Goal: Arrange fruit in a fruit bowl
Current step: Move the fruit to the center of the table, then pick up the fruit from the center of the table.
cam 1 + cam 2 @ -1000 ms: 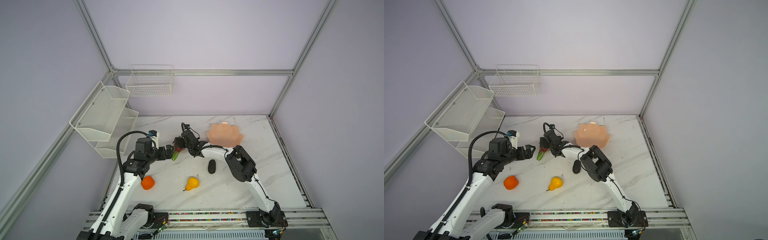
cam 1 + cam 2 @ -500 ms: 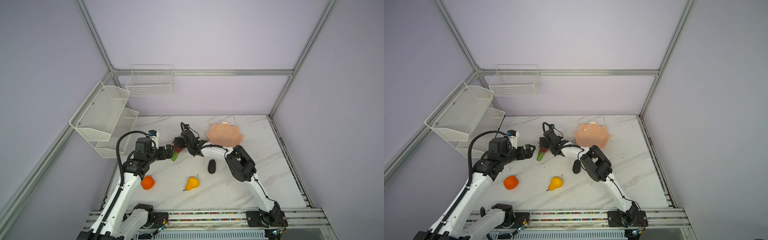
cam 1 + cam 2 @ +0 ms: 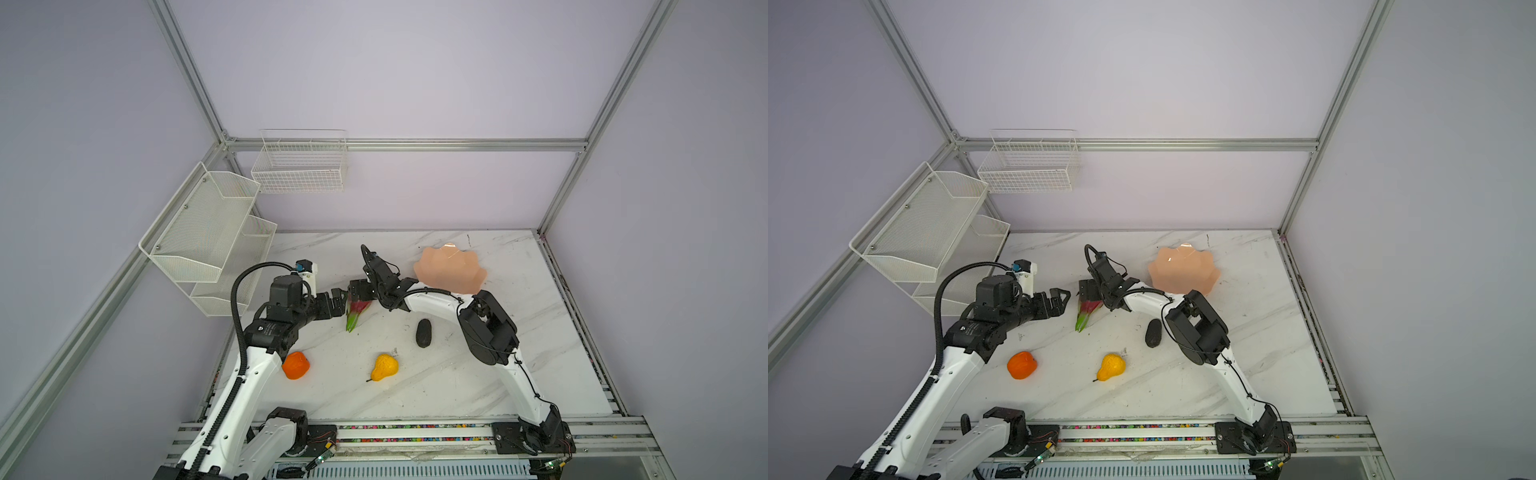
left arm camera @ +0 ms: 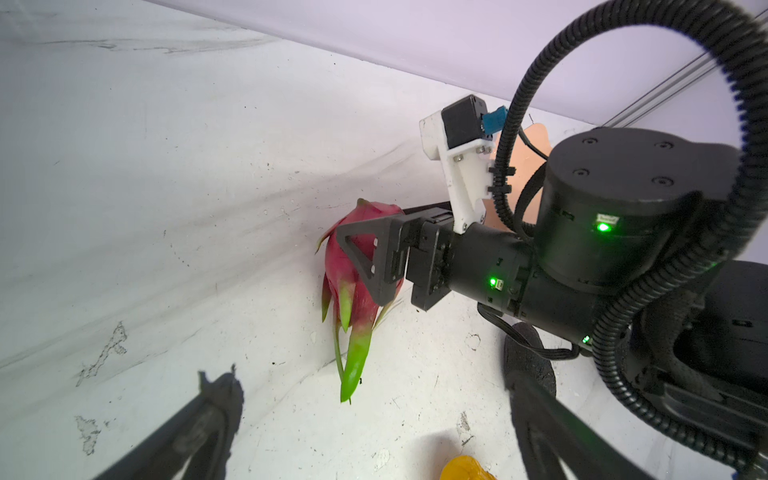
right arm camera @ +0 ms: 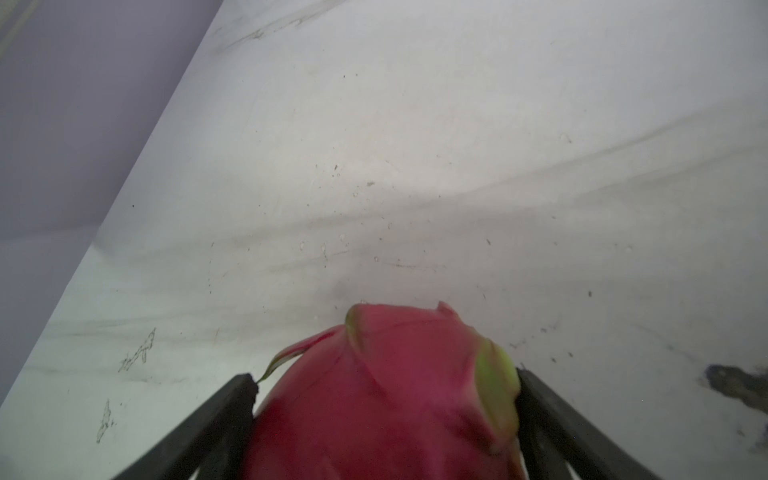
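**Right gripper moves; dragon fruit between right jaws**

Since a second ago, the right gripper and dragon fruit have shifted slightly. The scratched, marble-veined table [image 3: 415, 399] stands inside lilac walls [image 3: 374, 83]. The right gripper [image 5: 384, 380] has its jaws wide apart around the waxy magenta dragon fruit [image 3: 1089, 308] on the table. The left gripper [image 3: 1062, 301], also spread, is just beside. The glossy scalloped fruit bowl [image 3: 451, 272] stands near. The bumpy orange [image 3: 296, 365], pear [image 3: 384, 368] and black oval [image 3: 424, 332] lie apart.

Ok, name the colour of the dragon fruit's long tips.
Bright green; the dragon fruit shows best in the left wrist view.
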